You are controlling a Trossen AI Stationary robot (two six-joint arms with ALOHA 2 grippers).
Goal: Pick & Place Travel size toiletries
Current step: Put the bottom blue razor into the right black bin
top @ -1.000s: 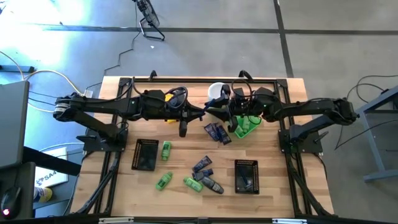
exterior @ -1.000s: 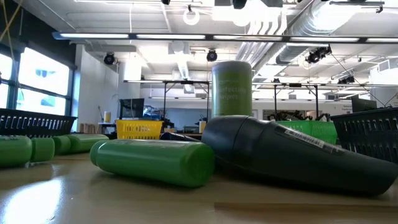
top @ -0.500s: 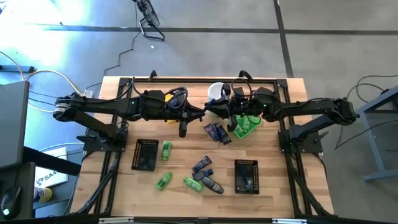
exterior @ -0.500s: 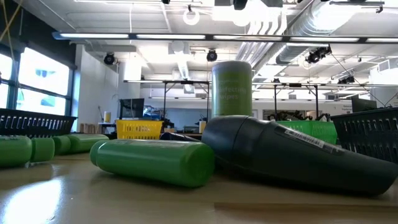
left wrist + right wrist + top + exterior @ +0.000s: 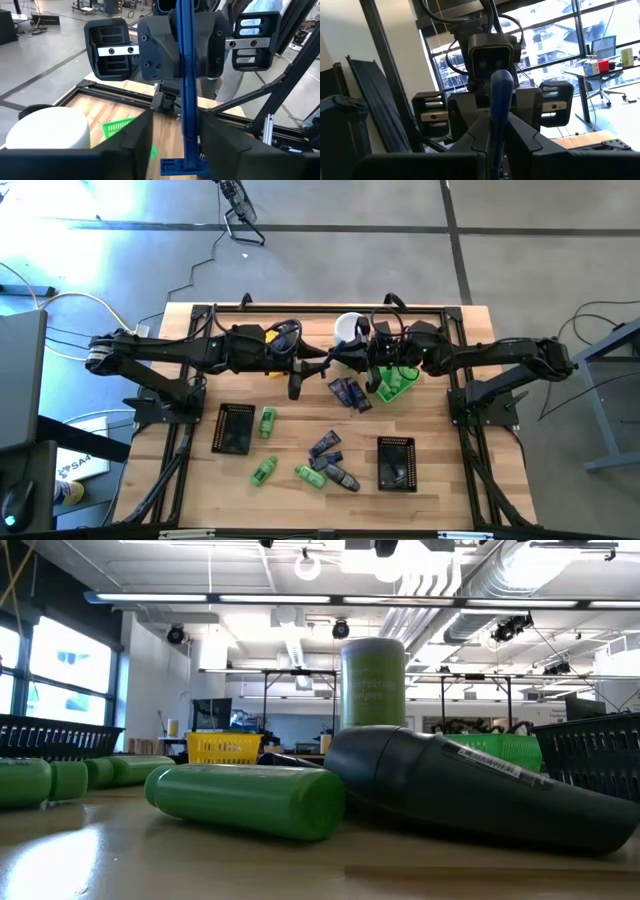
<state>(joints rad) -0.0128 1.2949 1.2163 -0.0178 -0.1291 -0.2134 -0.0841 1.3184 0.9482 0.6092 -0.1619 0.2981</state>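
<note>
The left tool (image 5: 312,363) hovers just left of the white-lidded canister (image 5: 349,327), at the back of the bench (image 5: 440,480). Its fingers stand apart on either side of a blue-purple razor (image 5: 186,100), with a gap showing on at least one side, so it no longer seems to grip it. The right tool (image 5: 338,360) faces it nose to nose, just in front of the canister, clamped tight on the razor's handle. This looks like a handover from left arm to right, with the razor in the air between the two.

Left of the canister and nearer the front, one black mesh tray (image 5: 235,428) lies with a green bottle (image 5: 267,421) just beside it. Farther forward, two more green bottles (image 5: 264,470) lie loose. Just in front of the canister lie navy packets (image 5: 348,392); well in front of it, more packets and a dark grey oval piece (image 5: 343,478) are bunched together. Right of the canister, the green tray (image 5: 395,385) holds some green items, and a second black tray (image 5: 397,463) holds a little.

I judge the task under halfway: most toiletries wait unsorted on the bench.
</note>
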